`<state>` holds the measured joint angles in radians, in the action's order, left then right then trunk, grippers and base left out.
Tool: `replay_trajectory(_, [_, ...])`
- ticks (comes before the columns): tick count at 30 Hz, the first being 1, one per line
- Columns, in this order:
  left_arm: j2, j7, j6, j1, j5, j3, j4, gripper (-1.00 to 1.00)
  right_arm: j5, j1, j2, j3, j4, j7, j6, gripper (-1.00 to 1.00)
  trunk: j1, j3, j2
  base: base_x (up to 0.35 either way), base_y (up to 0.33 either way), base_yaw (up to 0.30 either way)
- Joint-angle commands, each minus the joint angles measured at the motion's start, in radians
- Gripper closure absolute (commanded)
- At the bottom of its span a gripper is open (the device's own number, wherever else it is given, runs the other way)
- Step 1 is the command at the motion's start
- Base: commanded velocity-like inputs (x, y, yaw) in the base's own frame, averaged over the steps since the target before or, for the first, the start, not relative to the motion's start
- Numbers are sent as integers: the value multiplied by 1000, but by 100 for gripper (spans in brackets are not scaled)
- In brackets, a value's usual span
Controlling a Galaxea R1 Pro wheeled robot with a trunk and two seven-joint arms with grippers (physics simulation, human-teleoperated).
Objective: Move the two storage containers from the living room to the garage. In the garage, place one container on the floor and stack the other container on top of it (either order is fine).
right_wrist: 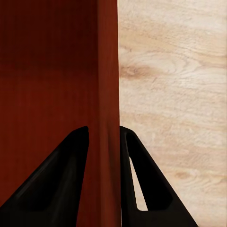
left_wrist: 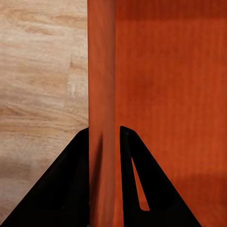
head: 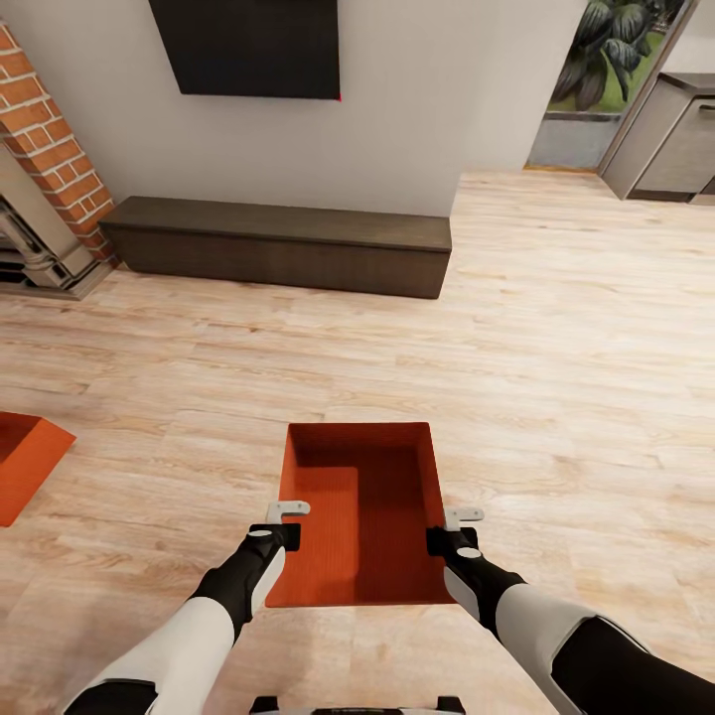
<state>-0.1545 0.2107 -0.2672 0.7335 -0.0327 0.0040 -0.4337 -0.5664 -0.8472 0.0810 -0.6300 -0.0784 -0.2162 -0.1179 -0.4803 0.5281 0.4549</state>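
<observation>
An orange-red open storage container (head: pixel 362 506) is held in front of me over the light wood floor of the living room. My left gripper (head: pixel 283 524) is shut on its left wall (left_wrist: pixel 101 94), one finger inside and one outside. My right gripper (head: pixel 449 528) is shut on its right wall (right_wrist: pixel 108 94) the same way. A second storage container (head: pixel 25 462) lies on the wood floor at the far left, cut off by the frame edge.
A long dark low cabinet (head: pixel 283 243) stands against the white wall ahead, under a dark panel (head: pixel 253 45). The brick fireplace (head: pixel 45 149) is at the left. A doorway with plants (head: pixel 606 60) and grey cabinets (head: pixel 675 134) is at the upper right.
</observation>
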Motion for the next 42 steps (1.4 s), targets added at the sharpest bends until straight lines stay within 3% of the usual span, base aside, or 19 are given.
replay_trajectory(1, [1, 8, -6, 0, 5, -7, 35, 100, 8, -1, 0, 16, -4, -3, -22, 100, 3, -2, -6, 0, 0, 0])
replay_trajectory(8, [1, 8, -6, 0, 6, -7, 35, 100, 8, -1, 0, 16, -4, -3, -23, 100, 30, -24, -55, 0, 0, 0])
replay_trajectory(42, [1, 9, -6, 0, 5, -7, 34, 100, 11, -1, 1, 14, -4, -6, -25, 100, 30, -24, -55, 0, 0, 0])
